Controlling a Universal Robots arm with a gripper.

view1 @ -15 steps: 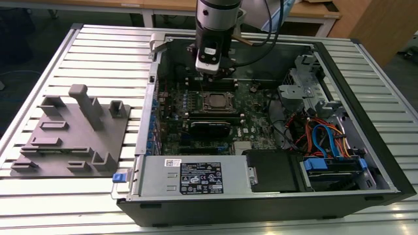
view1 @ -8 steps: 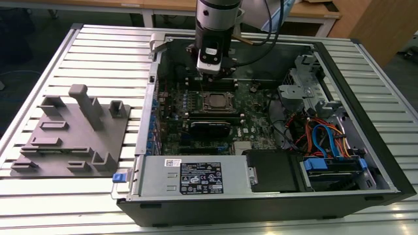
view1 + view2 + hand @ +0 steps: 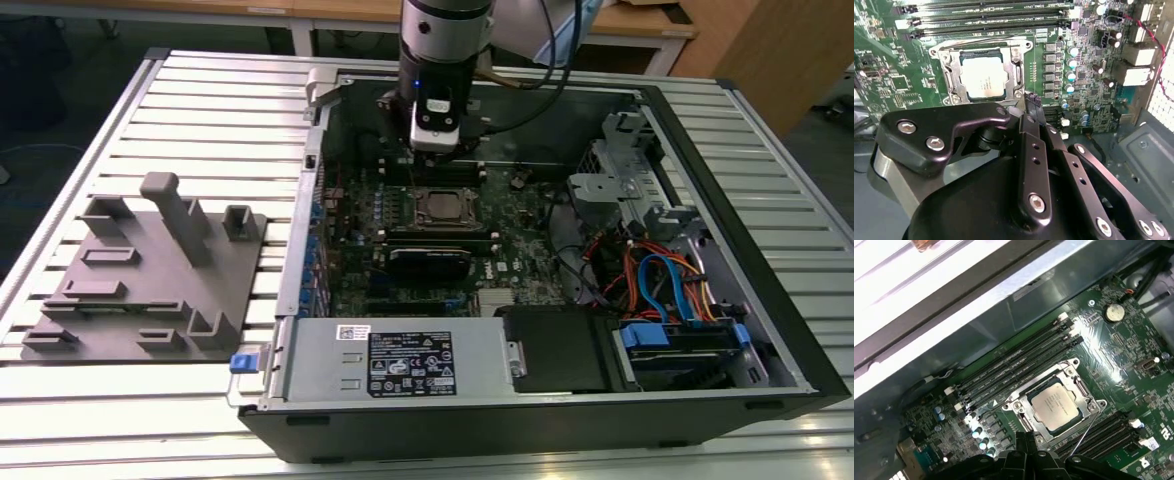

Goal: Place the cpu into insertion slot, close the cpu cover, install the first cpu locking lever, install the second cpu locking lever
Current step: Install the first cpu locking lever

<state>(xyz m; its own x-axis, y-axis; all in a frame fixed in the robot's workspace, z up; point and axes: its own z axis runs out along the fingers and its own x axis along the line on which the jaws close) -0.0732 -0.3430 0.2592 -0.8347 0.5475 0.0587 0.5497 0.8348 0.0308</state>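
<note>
Cpu (image 3: pixel 983 75) is sitting flat in the insertion slot (image 3: pixel 447 207). The cpu cover (image 3: pixel 951 75) lies down around it, pale top showing through the window. Claw (image 3: pixel 1030 100) hangs over the board just beside the slot, fingers pressed together, gripping nothing. One thin lever (image 3: pixel 1086 432) angles away from the socket's corner. The whole pc case (image 3: pixel 534 425) sits on the slatted desk (image 3: pixel 200 100).

Likely a lab: slotted aluminium bench (image 3: pixel 200 110), opened computer case (image 3: pixel 534 425).
</note>
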